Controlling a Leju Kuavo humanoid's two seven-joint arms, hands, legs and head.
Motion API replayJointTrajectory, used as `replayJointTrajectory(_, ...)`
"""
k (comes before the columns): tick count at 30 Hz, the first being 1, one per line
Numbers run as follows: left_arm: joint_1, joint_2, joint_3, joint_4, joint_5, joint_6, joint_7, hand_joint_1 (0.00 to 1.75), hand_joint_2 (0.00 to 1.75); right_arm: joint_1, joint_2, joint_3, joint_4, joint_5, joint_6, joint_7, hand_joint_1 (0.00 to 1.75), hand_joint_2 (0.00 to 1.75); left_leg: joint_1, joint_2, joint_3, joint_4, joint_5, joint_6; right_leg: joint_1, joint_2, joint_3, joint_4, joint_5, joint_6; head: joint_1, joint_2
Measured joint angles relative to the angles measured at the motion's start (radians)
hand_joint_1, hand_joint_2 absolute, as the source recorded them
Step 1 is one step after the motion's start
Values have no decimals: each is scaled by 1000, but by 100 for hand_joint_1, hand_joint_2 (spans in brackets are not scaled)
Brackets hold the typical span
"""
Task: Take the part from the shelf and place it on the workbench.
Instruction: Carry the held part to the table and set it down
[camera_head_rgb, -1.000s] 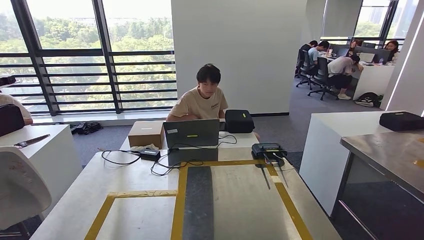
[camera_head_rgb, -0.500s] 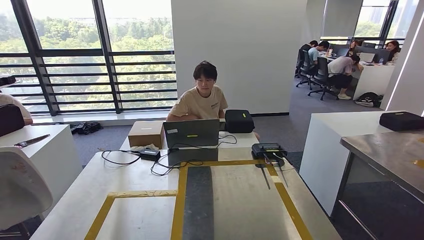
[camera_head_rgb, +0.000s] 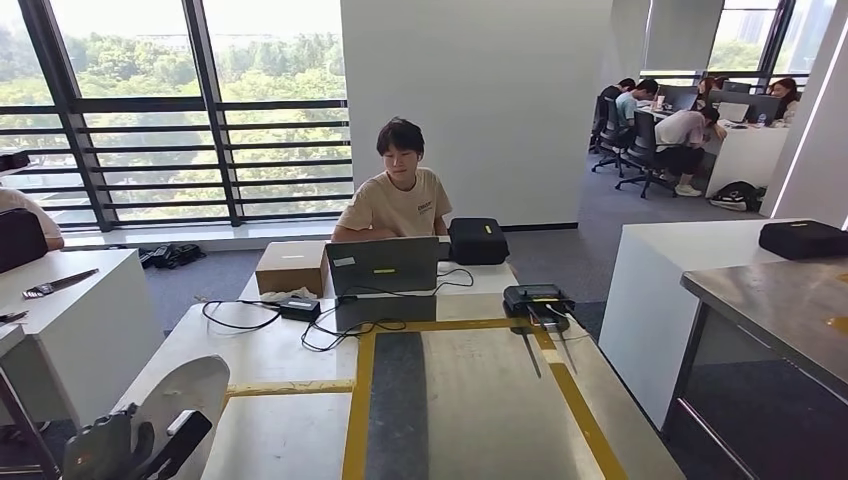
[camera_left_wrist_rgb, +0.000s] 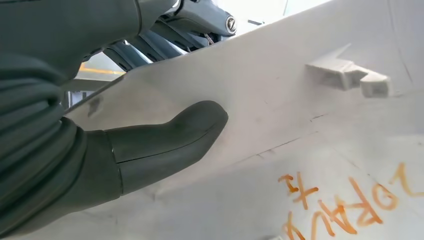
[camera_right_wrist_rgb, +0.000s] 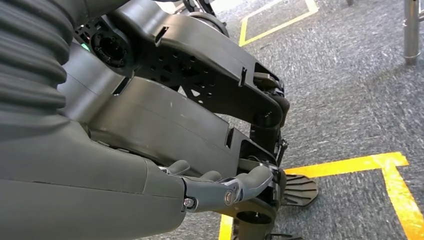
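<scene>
The part (camera_head_rgb: 190, 390) is a flat white plastic panel with a rounded end, and it sits tilted over the workbench's near left corner. My left hand (camera_head_rgb: 115, 450) holds it from below at the bottom left of the head view. In the left wrist view the thumb (camera_left_wrist_rgb: 165, 140) presses on the white part (camera_left_wrist_rgb: 310, 120), which bears orange handwriting and a small moulded clip. The workbench (camera_head_rgb: 480, 400) is a pale table marked with yellow tape and a dark strip. My right hand (camera_right_wrist_rgb: 220, 190) hangs beside my body above the carpet with its fingers apart, holding nothing.
At the bench's far end stand a laptop (camera_head_rgb: 383, 267), a cardboard box (camera_head_rgb: 292, 267), black cables (camera_head_rgb: 250, 315) and a black device (camera_head_rgb: 537, 299), with a person (camera_head_rgb: 400, 195) seated behind. A white table (camera_head_rgb: 80, 300) stands to the left, a white counter (camera_head_rgb: 680, 270) and steel table (camera_head_rgb: 790, 300) to the right.
The white part has moved from the picture's left edge rightward and down over the bench's left corner, and my left hand has come into the head view. The seated person leaned slightly.
</scene>
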Motion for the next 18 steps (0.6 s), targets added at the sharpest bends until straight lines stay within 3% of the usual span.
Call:
replayJointTrajectory(3,-20,-4,25,17,123,158,-161,175,175,4,-1,1,0,-11,-15,0,0,175,0,0,-1,0,0,0,1,-1,-1,0,-1,-1,0,0)
replayJointTrajectory(6,-60,-5,77,9,195,228,-307,175,175,6,-1,1,0,-23,-23,-4,0,175,1,-1,-1,0,0,0,2,-2,0,0,-1,-1,0,0)
replayJointTrajectory(18,-148,5,175,-27,222,231,-442,175,175,10,0,1,0,-33,-19,-14,0,175,1,-2,0,-1,1,-2,3,-2,0,1,-1,-1,0,0)
